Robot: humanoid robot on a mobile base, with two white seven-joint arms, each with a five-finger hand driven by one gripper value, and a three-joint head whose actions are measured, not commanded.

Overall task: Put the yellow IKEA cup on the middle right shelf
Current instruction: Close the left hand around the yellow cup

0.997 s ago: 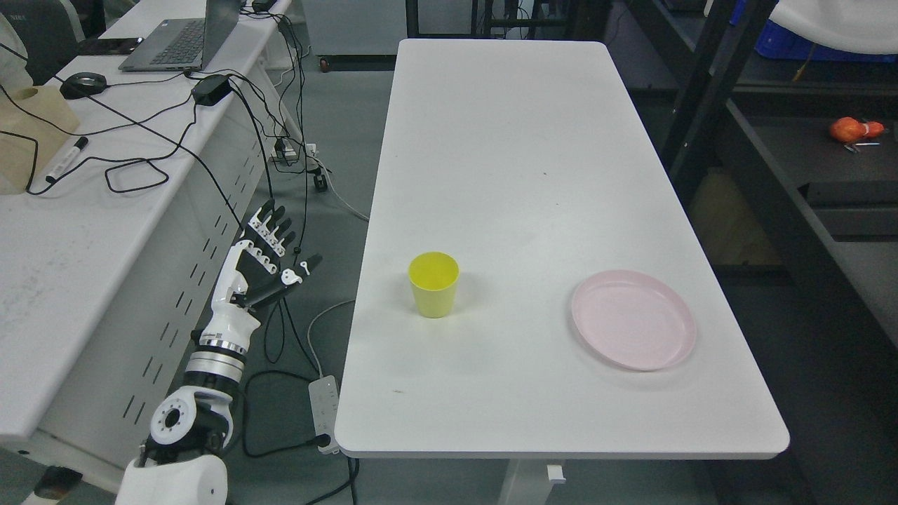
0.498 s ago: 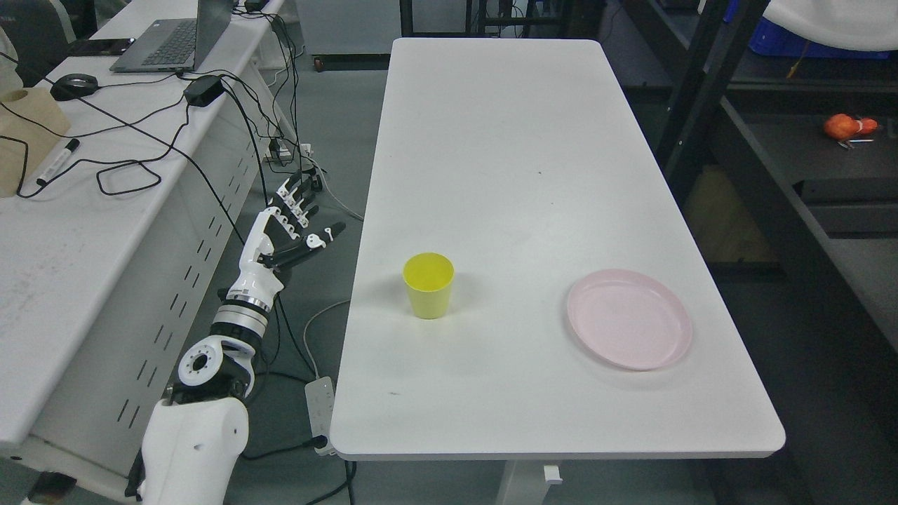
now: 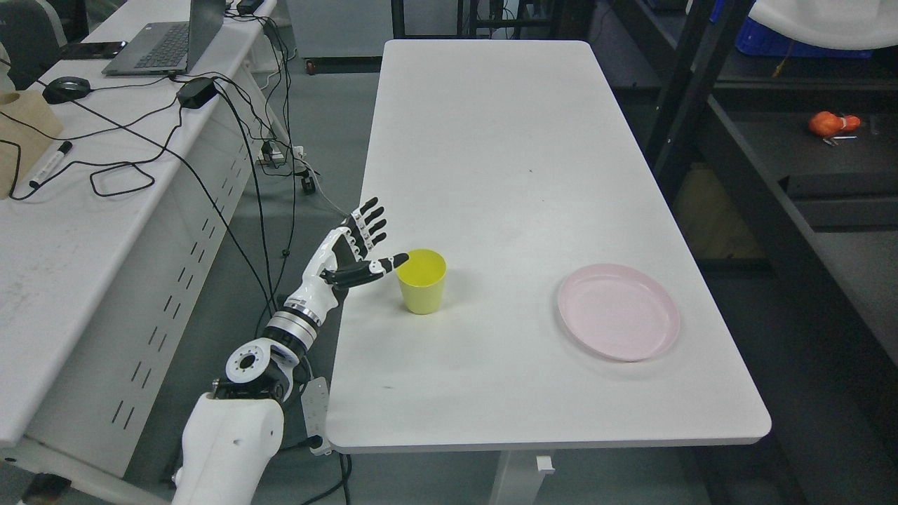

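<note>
Left hand (image 3: 354,252), fingers spread and empty, beside the upright yellow cup (image 3: 421,281) near the tabletop (image 3: 505,140) left edge; thumb at rim could tip the cup.

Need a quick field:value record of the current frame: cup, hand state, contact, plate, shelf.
cup: yellow cup, upright, looks empty, on the white table near its left edge
left hand: left hand, fingers spread, holding nothing, just left of the cup
contact: thumb tip at the cup rim; touching or not, cannot tell
right hand: not in view
plate: pink plate, empty, on the table right of the cup, apart from it
shelf: dark shelving right of the table, an orange object on it
task status: cup not yet grasped
</note>
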